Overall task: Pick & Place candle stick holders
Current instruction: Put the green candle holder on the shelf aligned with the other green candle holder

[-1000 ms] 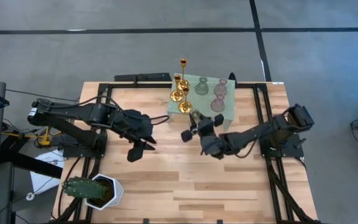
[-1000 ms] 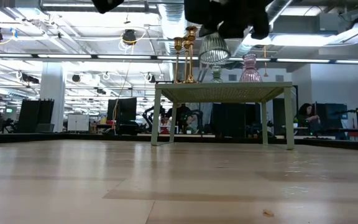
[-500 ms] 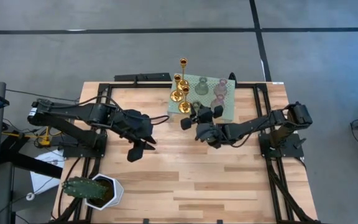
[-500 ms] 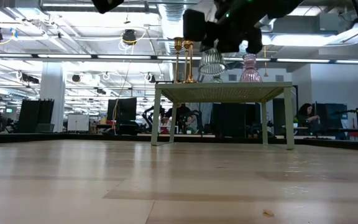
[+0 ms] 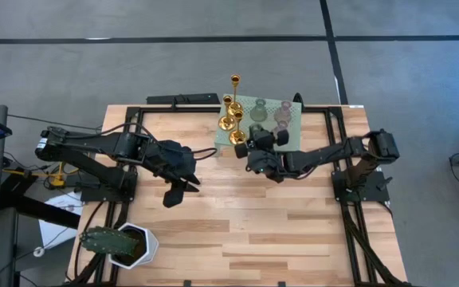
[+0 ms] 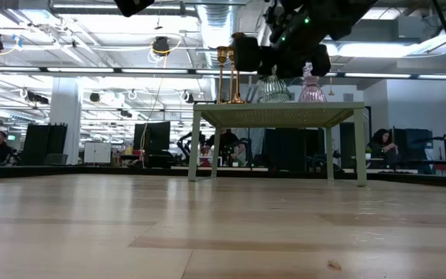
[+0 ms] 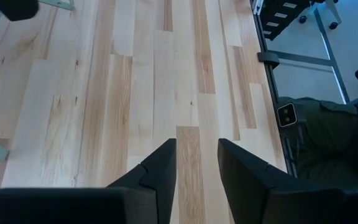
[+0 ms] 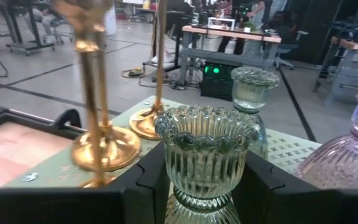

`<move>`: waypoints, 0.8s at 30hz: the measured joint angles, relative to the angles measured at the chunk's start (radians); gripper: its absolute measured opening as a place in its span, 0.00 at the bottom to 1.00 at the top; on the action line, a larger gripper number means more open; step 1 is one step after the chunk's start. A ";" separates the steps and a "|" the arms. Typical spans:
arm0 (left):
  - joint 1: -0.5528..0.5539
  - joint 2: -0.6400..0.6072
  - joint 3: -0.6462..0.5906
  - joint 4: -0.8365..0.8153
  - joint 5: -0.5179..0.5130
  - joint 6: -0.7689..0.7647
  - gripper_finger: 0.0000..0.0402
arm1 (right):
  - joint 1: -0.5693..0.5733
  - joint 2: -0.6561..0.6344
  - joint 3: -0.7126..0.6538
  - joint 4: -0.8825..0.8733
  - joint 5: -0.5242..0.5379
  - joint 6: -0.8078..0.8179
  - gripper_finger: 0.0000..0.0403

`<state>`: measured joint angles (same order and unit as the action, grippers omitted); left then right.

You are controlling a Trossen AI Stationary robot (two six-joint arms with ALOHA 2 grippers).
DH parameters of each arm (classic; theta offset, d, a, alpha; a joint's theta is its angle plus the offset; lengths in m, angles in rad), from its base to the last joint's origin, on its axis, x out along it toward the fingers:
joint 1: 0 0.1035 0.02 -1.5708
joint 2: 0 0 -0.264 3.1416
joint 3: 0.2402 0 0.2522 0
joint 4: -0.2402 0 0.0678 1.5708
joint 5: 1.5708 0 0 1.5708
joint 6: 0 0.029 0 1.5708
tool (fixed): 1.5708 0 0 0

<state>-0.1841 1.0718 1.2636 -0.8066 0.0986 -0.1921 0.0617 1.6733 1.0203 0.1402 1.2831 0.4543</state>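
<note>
A pale green glassy holder stands upright between the fingers of my right gripper, which is shut on it over the near left part of the mint-green stand. In the low view the holder is level with the stand's top. On the stand are gold holders, another green one and pinkish ones. My left gripper hangs open above bare wood at the table's left middle. My right gripper pinches the green holder between its two fingers, on the ribbed cup's lower part and the waist below it. The fingers come about level from the table's right side. The holder stays upright; whether its base rests on the stand I cannot tell.
The gold holders stand close beside the held one, a pinkish one on its other side. A white pot with a cactus sits at the table's near left corner. Bare wood lies between the arms and the near edge.
My right gripper has carried the green holder toward the table's far edge and a little down, from over the bare wood to over the stand's top. The holder has stayed upright in the hold.
</note>
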 joint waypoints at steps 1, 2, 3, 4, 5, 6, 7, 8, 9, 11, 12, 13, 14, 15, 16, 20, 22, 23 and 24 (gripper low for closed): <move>0.000 0.000 0.000 0.000 0.000 0.000 0.29 | -0.007 0.000 0.000 -0.005 0.000 0.000 0.29; 0.000 0.000 0.000 0.000 0.000 0.000 0.29 | -0.013 0.000 0.000 -0.007 0.000 0.000 0.29; 0.000 0.000 0.000 0.000 0.000 0.000 0.29 | -0.019 0.000 0.000 -0.010 -0.001 0.000 0.29; 0.000 0.000 0.000 0.000 0.000 0.000 0.29 | -0.025 0.000 0.000 -0.010 -0.007 0.000 0.29; 0.000 0.000 0.000 0.000 0.000 0.000 0.29 | -0.031 0.000 0.000 -0.010 -0.018 0.000 0.29; 0.000 0.000 0.000 0.000 0.000 0.000 0.29 | -0.037 0.000 0.000 -0.010 -0.030 0.000 0.29; 0.000 0.000 0.000 0.000 0.000 0.000 0.29 | -0.042 0.000 0.000 -0.010 -0.037 0.000 0.29; 0.000 0.000 0.000 0.000 0.000 0.000 0.29 | -0.047 0.000 0.000 -0.011 -0.042 0.000 0.29; 0.000 0.000 0.000 0.000 0.000 0.000 0.29 | -0.053 0.000 0.000 -0.012 -0.047 0.000 0.29; 0.000 0.000 0.000 0.001 0.000 0.000 0.29 | -0.063 0.000 0.000 -0.016 -0.050 0.000 0.29; 0.000 0.000 0.000 0.001 0.000 0.000 0.29 | -0.067 0.000 0.000 -0.018 -0.050 0.000 0.29; 0.000 0.000 0.000 0.001 0.000 0.000 0.29 | -0.072 0.000 0.000 -0.019 -0.050 0.000 0.29; 0.000 0.000 0.000 0.002 0.000 0.000 0.29 | -0.075 0.000 0.000 -0.019 -0.053 0.000 0.29; 0.000 0.000 0.000 0.003 0.000 0.000 0.29 | -0.079 0.000 0.000 -0.019 -0.056 0.000 0.29; 0.000 0.000 0.000 0.003 0.000 0.000 0.29 | -0.081 0.000 0.000 -0.019 -0.062 0.000 0.29; 0.000 0.000 0.000 0.004 0.000 0.000 0.29 | -0.085 -0.001 0.001 -0.018 -0.082 0.000 0.29; 0.000 0.000 0.000 0.004 0.000 0.000 0.29 | -0.085 -0.001 0.001 -0.018 -0.083 -0.011 0.33; 0.000 0.000 0.000 0.004 0.000 0.000 0.29 | -0.084 -0.001 0.001 -0.022 -0.089 -0.015 0.38; 0.000 0.000 0.000 0.004 0.000 0.000 0.29 | -0.084 0.000 0.000 -0.026 -0.089 -0.016 0.43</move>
<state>-0.1841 1.0721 1.2636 -0.8028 0.0990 -0.1925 -0.0227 1.6738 1.0205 0.1146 1.1943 0.4385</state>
